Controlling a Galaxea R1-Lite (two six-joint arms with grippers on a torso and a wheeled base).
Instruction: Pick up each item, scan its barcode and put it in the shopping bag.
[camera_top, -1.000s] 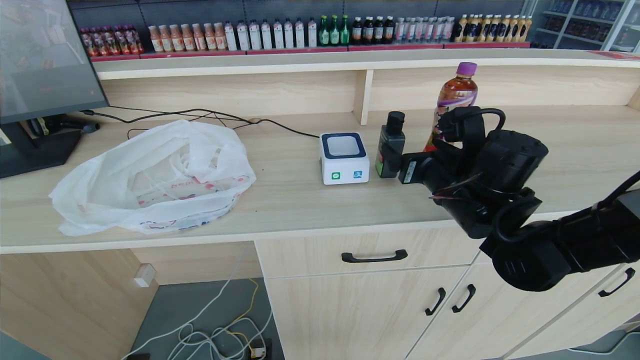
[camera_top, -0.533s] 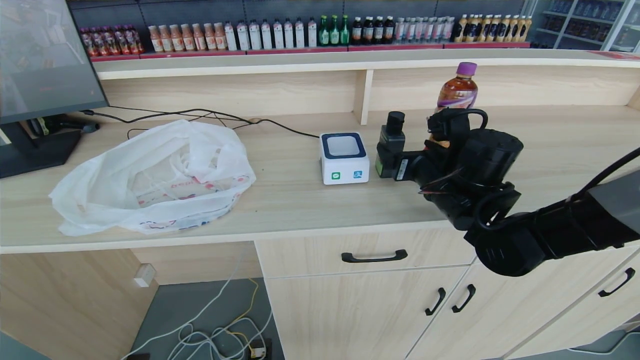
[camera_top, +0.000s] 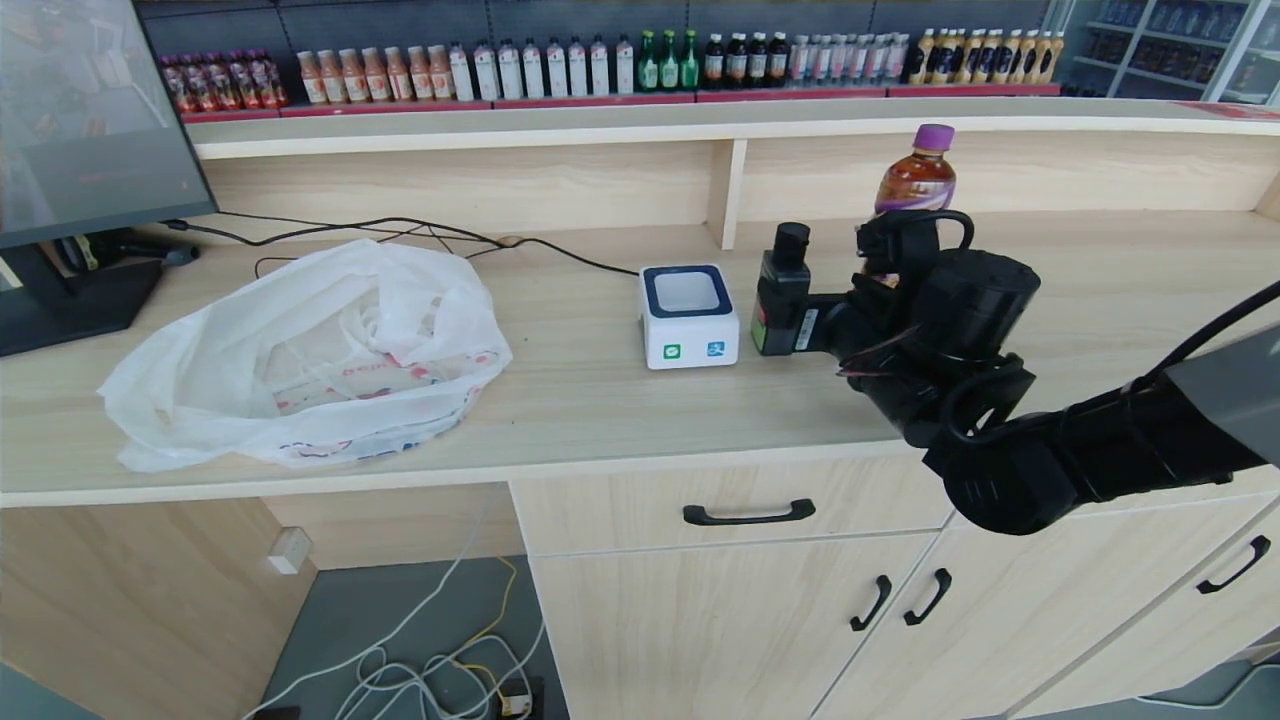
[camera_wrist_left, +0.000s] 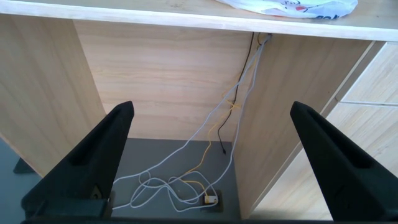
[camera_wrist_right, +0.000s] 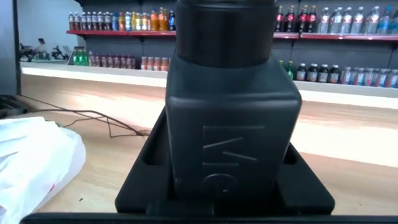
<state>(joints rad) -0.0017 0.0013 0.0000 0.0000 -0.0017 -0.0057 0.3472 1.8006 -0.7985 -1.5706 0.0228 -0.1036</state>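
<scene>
We judge the dark bottle (camera_top: 781, 285), upright on the counter (camera_top: 580, 400) beside the scanner (camera_top: 688, 315), rigid, smooth and fairly light, best held low on its flat sides, where the fingers (camera_wrist_right: 148, 174) of the right gripper (camera_top: 795, 330) sit snug against it, while those of the left gripper (camera_wrist_left: 211, 109) hang wide apart, empty.

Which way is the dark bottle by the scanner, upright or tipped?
Upright: the dark bottle stands on the counter, cap on top, beside the scanner.

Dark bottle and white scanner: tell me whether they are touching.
Apart. The head view shows a strip of bare counter between the dark bottle and the white scanner.
</scene>
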